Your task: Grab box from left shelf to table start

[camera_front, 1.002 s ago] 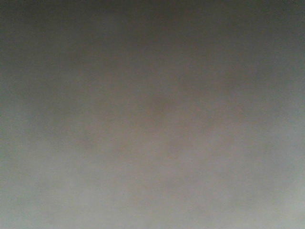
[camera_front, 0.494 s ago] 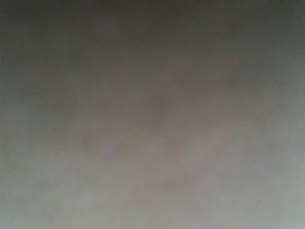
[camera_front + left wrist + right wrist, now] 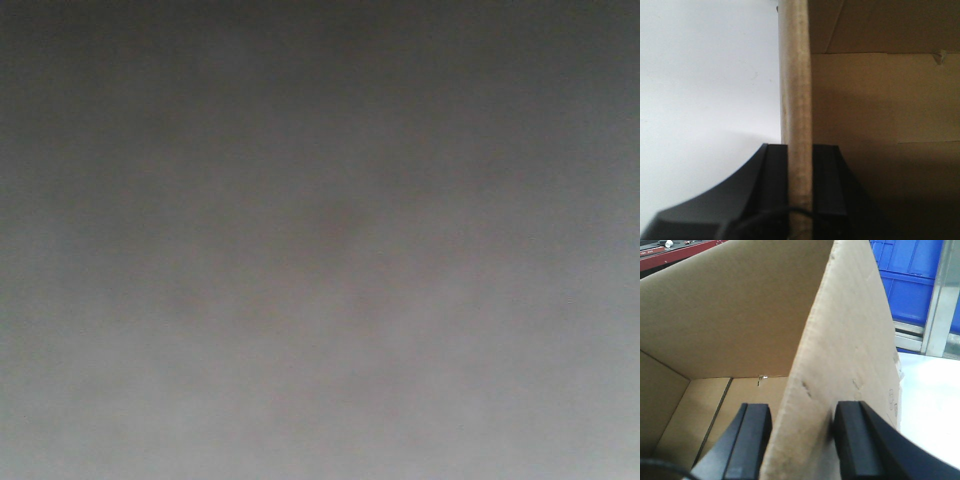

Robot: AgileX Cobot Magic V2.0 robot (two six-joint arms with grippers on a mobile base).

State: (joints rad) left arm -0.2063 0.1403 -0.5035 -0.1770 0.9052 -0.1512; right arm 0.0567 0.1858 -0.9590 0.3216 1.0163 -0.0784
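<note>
Front view: flat grey blur, nothing readable, probably blocked at close range.

Left wrist view: left gripper at bottom centre, jaws clenched on one upright wall of the box. The wall edge runs up mid-frame, with the box inside to the right and the white table filling the left.

Right wrist view: right gripper at bottom, jaws pinching another wall of the box. Blue bins and a shelf upright sit at upper right, with table surface showing at lower right.

The box seems to be over or on the table, off the shelf; bottom contact is not visible.

Likely step: set-down. Move both arms together and level so the thin cardboard walls don't bend or tear. Lower straight, and release only once the base sits flat.
</note>
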